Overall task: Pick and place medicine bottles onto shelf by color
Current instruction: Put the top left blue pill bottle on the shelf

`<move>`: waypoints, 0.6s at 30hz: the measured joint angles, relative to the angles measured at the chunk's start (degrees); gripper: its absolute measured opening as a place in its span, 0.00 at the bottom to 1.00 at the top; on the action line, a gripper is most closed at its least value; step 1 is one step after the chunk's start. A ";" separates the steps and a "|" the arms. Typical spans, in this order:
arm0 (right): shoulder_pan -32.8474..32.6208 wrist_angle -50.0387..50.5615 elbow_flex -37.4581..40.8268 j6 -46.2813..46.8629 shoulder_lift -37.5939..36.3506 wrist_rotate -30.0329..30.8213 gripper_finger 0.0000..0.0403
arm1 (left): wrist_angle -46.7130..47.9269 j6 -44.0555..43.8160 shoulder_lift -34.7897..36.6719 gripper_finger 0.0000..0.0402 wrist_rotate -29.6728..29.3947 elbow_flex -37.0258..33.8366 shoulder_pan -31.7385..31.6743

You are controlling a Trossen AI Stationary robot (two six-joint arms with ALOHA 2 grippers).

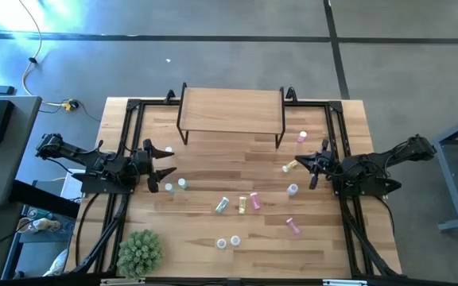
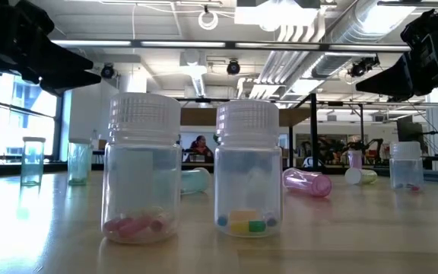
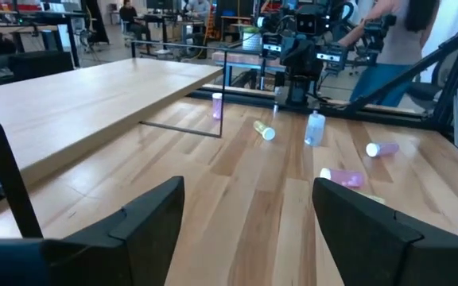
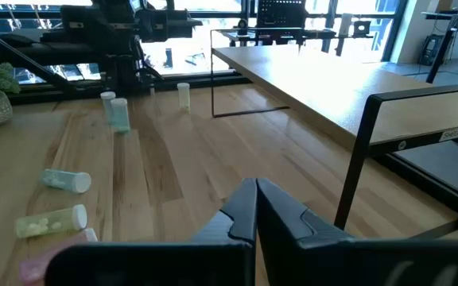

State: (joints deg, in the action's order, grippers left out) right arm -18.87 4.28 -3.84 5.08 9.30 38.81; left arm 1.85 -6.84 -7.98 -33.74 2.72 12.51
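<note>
My left gripper (image 1: 168, 171) hangs spread wide and empty at the table's (image 1: 213, 159) left edge, my right gripper (image 1: 315, 168) pressed shut opposite (holding nothing), the medicine bottles (image 1: 243, 203) scattered loose between them, with the shelf (image 1: 230, 110) bare at the far side.

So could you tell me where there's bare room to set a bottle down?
The shelf top is bare. So is the table strip before the shelf, between the grippers, and the near right corner. Crowded: bottles scattered mid-table, like the pink one, and the plant corner.
</note>
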 joint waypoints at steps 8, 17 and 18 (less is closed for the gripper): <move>0.02 0.01 0.00 0.02 0.00 0.00 0.00 | -2.81 -0.45 0.01 0.67 0.02 0.32 0.00; 0.01 0.01 0.00 0.02 -0.02 0.00 0.00 | -2.22 -0.47 -3.51 0.67 0.02 8.37 0.00; 0.00 0.02 0.00 0.02 -0.02 0.00 0.00 | -0.85 -0.58 -4.60 0.67 0.02 9.75 0.00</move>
State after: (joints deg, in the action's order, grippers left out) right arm -18.87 4.29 -3.84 5.10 9.28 38.81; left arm 1.00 -7.42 -12.58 -33.71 12.47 12.51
